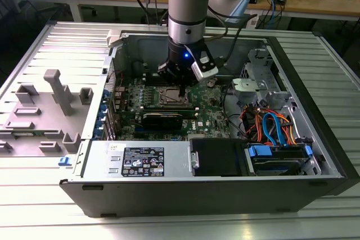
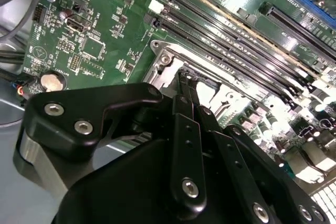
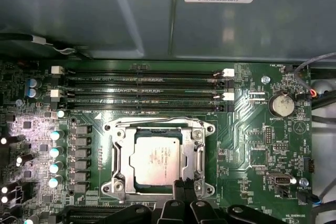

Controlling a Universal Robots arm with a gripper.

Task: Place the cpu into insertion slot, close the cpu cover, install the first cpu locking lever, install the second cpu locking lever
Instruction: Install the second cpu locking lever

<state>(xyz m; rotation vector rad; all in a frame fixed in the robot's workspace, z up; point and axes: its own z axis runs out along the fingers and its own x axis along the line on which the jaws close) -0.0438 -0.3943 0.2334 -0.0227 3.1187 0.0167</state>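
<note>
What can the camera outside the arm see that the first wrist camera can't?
The exterior view takes in the whole open computer case, blue and orange cables and grey plastic fixtures beside it. The first wrist view gives the cpu lying in the insertion slot with the cpu cover closed around it. Both share the green circuit board and the gripper at the socket's edge.

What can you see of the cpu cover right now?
The cpu cover is a thin silver metal frame with a square window in its middle. It lies flat and closed over the insertion slot on the green board, and the cpu shows through the window. Screws sit at the frame's corners. Long black memory slots run beside it. The gripper is at the cover's edge, its black fingertips meeting the frame; in the exterior view the gripper hangs right above it.
</note>
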